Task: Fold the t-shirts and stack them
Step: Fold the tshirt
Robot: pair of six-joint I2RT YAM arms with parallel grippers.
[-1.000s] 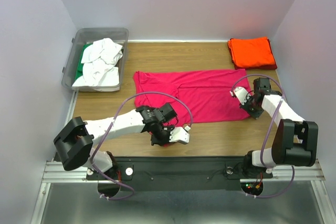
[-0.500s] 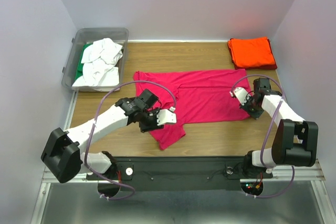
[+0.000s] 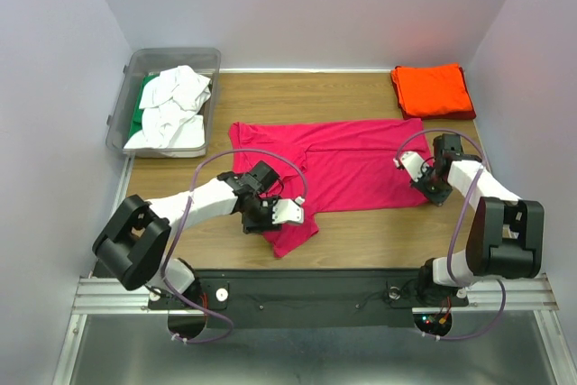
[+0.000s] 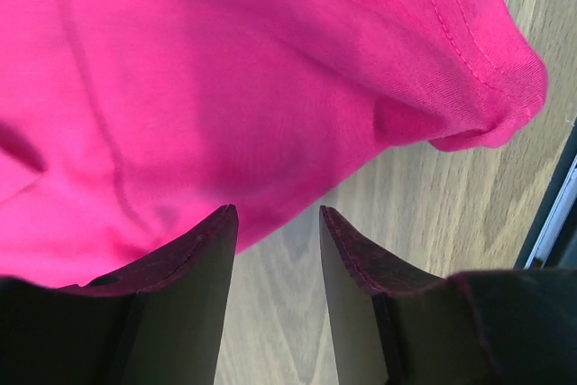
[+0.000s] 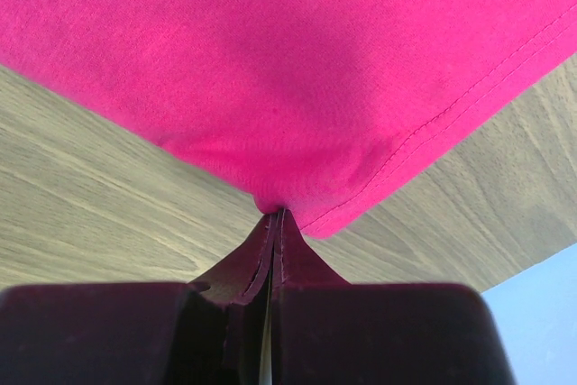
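The magenta t-shirt (image 3: 352, 164) lies spread across the table, with a flap (image 3: 290, 232) reaching toward the near edge. My left gripper (image 3: 263, 219) is open and empty at the left edge of that flap. In the left wrist view its jaws (image 4: 277, 214) stand apart over bare wood, with the shirt's edge (image 4: 270, 87) just beyond the fingertips. My right gripper (image 3: 430, 188) is shut on the shirt's near right corner (image 5: 297, 178), its jaws (image 5: 278, 214) pinched together. A folded orange-red t-shirt (image 3: 433, 89) lies at the back right.
A clear grey plastic bin (image 3: 171, 59) stands at the back left and holds crumpled white tees (image 3: 176, 101) and a green one (image 3: 144, 101). Walls close the table on the left, back and right. The black rail (image 3: 315, 281) runs along the near edge.
My left gripper has left the tip of the near flap and moved back and left to the flap's left edge. The flap now lies uncovered. The right arm has stayed put.
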